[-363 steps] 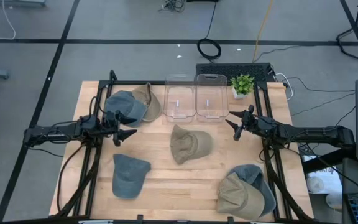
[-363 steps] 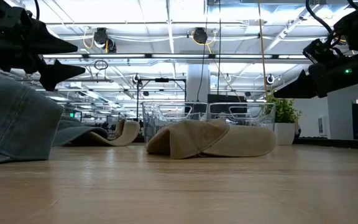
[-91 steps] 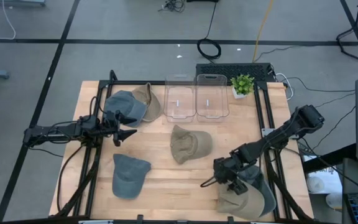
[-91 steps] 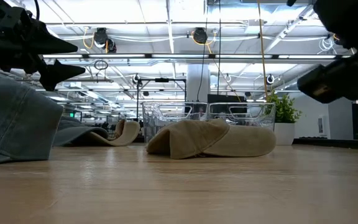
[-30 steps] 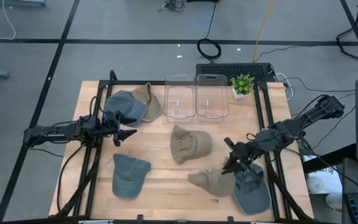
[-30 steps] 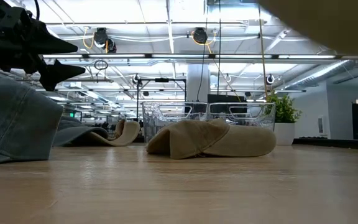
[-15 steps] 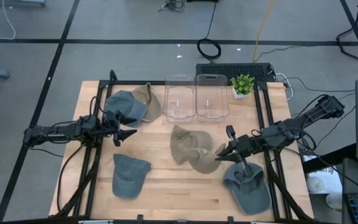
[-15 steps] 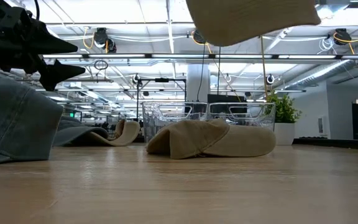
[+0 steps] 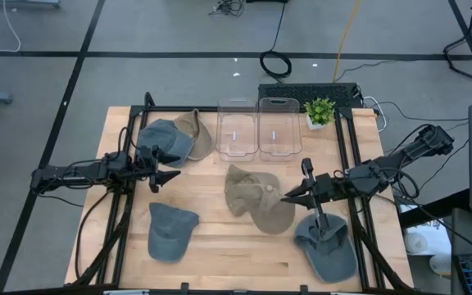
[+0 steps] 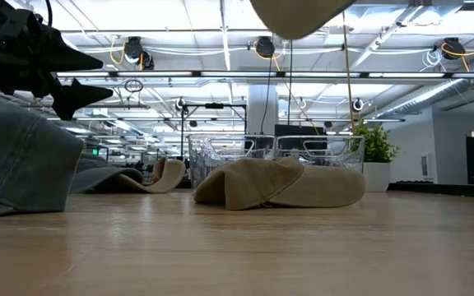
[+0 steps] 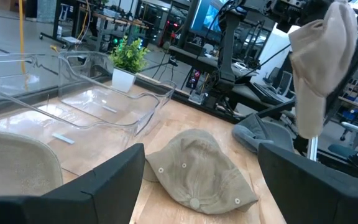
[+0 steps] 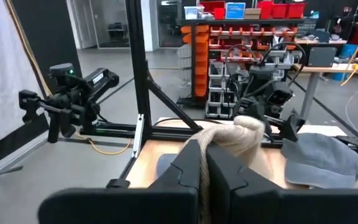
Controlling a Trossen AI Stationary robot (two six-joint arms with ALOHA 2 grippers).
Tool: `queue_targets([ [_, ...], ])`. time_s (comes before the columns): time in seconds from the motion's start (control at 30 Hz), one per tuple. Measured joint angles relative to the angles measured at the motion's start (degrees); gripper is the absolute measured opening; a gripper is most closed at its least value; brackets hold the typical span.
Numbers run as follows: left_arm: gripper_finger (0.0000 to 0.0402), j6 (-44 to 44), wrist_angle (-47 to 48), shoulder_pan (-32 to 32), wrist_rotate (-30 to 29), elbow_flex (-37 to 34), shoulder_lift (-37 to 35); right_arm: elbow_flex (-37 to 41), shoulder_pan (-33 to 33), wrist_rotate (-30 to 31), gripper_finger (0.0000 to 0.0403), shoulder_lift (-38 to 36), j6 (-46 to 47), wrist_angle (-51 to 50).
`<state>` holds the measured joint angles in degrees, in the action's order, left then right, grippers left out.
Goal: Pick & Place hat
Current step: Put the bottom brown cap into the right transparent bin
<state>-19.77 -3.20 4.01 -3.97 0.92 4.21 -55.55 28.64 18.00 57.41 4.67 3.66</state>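
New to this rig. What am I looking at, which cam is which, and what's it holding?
Two robot arms work at a wooden table. One camera looks straight down, one sits at table height, and one rides on each wrist. The right end effector is shut on a tan hat, carried in the air near mid-table. The left end effector waits open at the left side. On the table lie another tan hat, a blue hat, a second blue hat at right, a stacked pair, two clear bins and a small plant.
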Motion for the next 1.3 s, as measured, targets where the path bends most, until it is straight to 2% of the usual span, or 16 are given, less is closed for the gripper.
queue_targets([
  [0.27,0.0324,0.0,0.0,0.01,0.0,0.0,0.0,0.0,-3.88,0.2,0.0,-0.02,-5.23,-0.1],
  [0.67,0.0324,0.0,0.0,0.02,0.0,-0.01,0.02,-0.32,-17.93,0.99,0.0,-0.04,-9.81,-2.86],
  [1.17,0.0324,0.0,0.0,0.0,0.0,-0.02,0.01,-10.26,-43.49,-18.52,0.0,-0.04,-17.66,-14.7],
  [1.3,0.0324,0.0,0.0,0.02,0.0,-0.01,0.01,-12.21,-50.75,-25.46,0.0,0.07,-18.94,-16.12],
])
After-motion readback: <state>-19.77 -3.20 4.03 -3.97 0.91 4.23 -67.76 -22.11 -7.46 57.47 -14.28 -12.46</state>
